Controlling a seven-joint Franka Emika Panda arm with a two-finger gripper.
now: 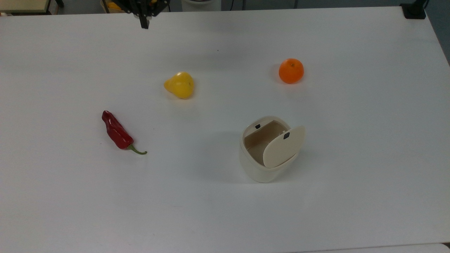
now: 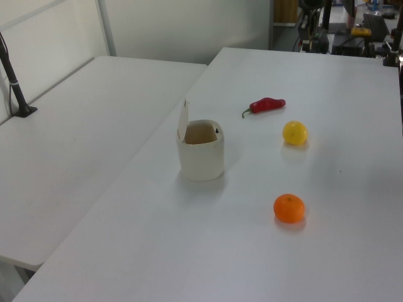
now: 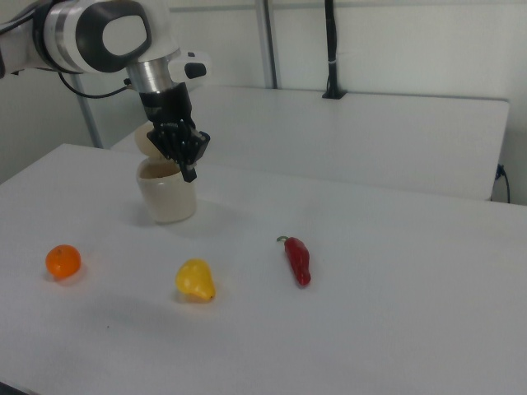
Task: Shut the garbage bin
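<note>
A robot arm (image 3: 99, 33) with glossy white rounded shells and a pale disc ringed in dark grey set in its joint. A silver-grey ring leads to a black wrist and a black gripper (image 3: 189, 169); a thin black cable trails from the white shell.
</note>
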